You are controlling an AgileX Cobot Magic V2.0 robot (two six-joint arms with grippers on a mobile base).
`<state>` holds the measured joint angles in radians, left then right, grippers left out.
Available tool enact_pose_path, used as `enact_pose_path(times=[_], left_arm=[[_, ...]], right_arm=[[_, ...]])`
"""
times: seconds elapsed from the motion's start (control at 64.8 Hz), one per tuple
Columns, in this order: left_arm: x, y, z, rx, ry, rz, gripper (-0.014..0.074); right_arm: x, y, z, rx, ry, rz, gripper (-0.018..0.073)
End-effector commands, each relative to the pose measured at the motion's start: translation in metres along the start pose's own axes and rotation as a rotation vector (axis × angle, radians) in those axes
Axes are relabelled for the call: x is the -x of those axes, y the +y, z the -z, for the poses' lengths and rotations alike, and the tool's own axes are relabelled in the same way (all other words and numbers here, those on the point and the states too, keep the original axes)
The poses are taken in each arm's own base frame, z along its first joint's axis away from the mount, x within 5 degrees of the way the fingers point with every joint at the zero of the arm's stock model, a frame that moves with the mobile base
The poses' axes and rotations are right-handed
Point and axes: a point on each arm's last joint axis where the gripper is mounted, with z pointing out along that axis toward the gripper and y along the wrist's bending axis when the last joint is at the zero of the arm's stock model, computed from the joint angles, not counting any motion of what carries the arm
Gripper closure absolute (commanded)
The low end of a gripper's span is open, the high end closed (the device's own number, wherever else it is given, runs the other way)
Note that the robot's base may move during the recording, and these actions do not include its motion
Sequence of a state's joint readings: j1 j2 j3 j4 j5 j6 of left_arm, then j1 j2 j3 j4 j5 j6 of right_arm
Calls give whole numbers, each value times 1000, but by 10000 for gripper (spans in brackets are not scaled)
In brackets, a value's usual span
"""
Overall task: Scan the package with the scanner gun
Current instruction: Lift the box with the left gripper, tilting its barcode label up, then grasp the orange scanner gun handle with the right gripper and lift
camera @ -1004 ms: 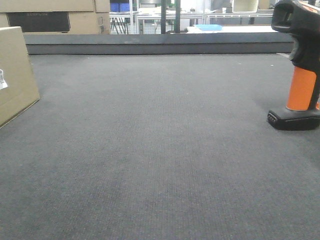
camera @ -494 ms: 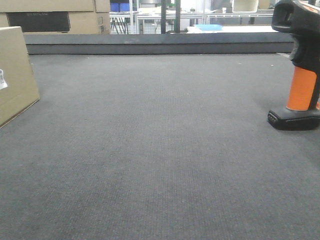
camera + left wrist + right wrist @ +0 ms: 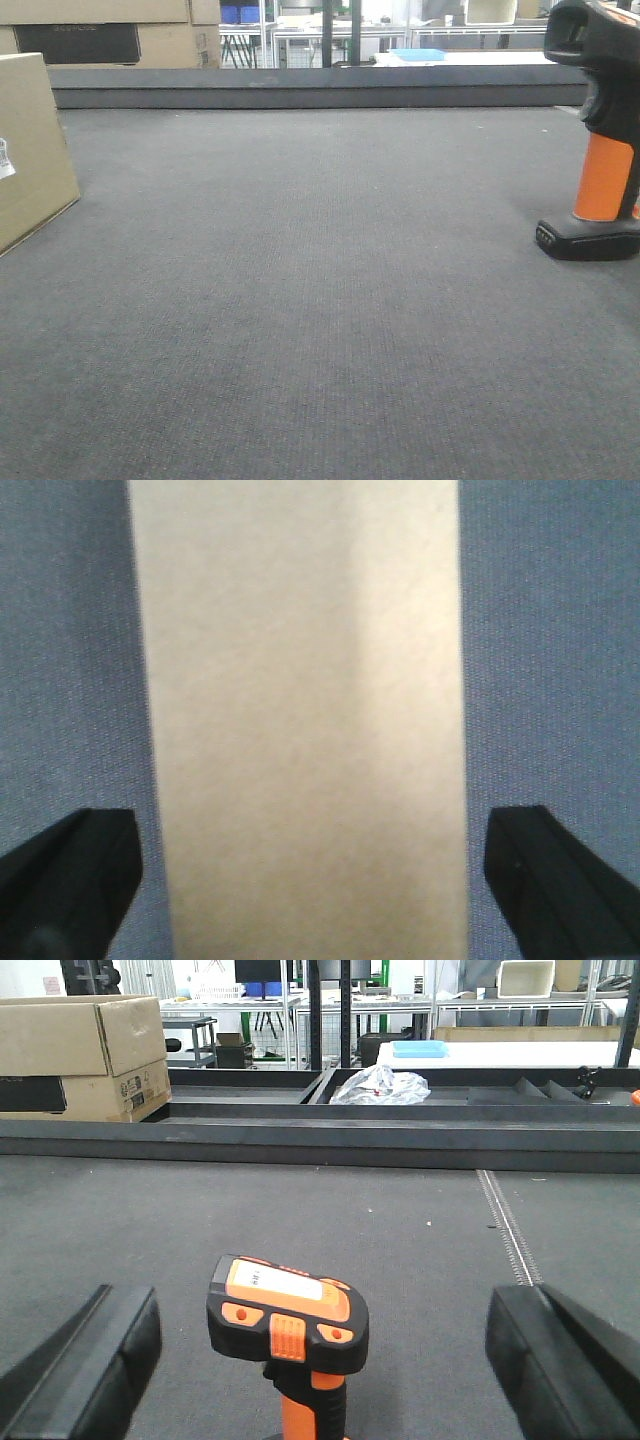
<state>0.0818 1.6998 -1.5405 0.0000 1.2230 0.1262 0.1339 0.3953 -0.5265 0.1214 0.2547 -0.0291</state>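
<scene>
The package (image 3: 30,150), a tan cardboard box with a white label at its left edge, stands at the left of the dark mat. In the left wrist view the package (image 3: 300,720) fills the middle, and my left gripper (image 3: 315,865) is open with a finger on either side, not touching it. The scanner gun (image 3: 600,130) stands upright on its black base at the right edge. In the right wrist view the scanner gun (image 3: 290,1330) rises between the wide-open fingers of my right gripper (image 3: 320,1345), apart from both.
A raised dark ledge (image 3: 320,88) borders the mat's far side. Larger cartons (image 3: 85,1055) with a dark panel sit beyond it at the back left, with shelving and a white table behind. A metal strip (image 3: 508,1222) runs across the mat to the right.
</scene>
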Motion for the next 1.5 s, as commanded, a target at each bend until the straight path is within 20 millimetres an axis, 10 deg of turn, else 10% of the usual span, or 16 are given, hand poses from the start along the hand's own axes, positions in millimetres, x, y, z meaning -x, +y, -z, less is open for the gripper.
enact_pose_path(times=[0.0, 0.216, 0.787, 1.189, 1.482], left_arm=[[2, 2, -2, 7, 2, 0, 109], [2, 3, 0, 12, -4, -2, 703], [-22, -40, 88, -410, -271, 63, 708], [-33, -58, 65, -631, -194, 115, 708], [-36, -58, 57, -633, -165, 123, 708]], right_arm=[[4, 0, 0, 0, -20, 6, -9], [4, 0, 0, 0, -20, 6, -9], [-8, 7, 1, 76, 105, 12, -9], [-76, 0, -17, 63, 74, -31, -9], [-92, -3, -52, 19, 108, -47, -9]])
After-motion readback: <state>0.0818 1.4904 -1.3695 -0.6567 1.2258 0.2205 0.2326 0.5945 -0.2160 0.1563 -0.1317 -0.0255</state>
